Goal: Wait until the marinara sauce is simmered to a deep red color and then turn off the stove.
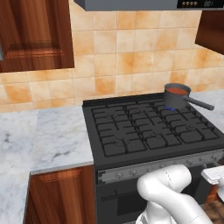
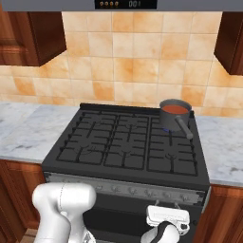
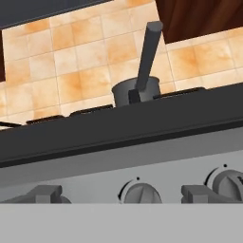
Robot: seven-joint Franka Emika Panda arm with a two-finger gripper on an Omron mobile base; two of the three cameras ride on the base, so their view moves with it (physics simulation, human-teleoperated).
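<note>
- In the hand view the marinara sauce itself was hidden behind the wall of the dark grey saucepan point(image 3: 135, 91), whose handle point(image 3: 147, 52) pointed toward 12 o'clock; the rightmost knob point(image 3: 228, 182) was cut off at the picture's edge.
- The gripper point(image 3: 123, 195) showed just its two dark fingertips, spread wide with nothing between them, close before the stove's grey knob strip point(image 3: 142, 163), a round knob point(image 3: 140, 192) between them.
- From the right base view the marinara sauce point(image 2: 175, 109) was a smooth orange-red disc inside the saucepan point(image 2: 174, 115), at the stove's point(image 2: 128, 142) far-right burner, toward 1 o'clock on the range.
- A small blue flame point(image 1: 169, 107) glowed under the pan in the left base view.
- Marble counter point(image 1: 48, 135) flanked the range at 9 o'clock, wooden cabinets point(image 1: 35, 33) hung above, and a hood panel point(image 2: 125, 4) sat at 12 o'clock.
</note>
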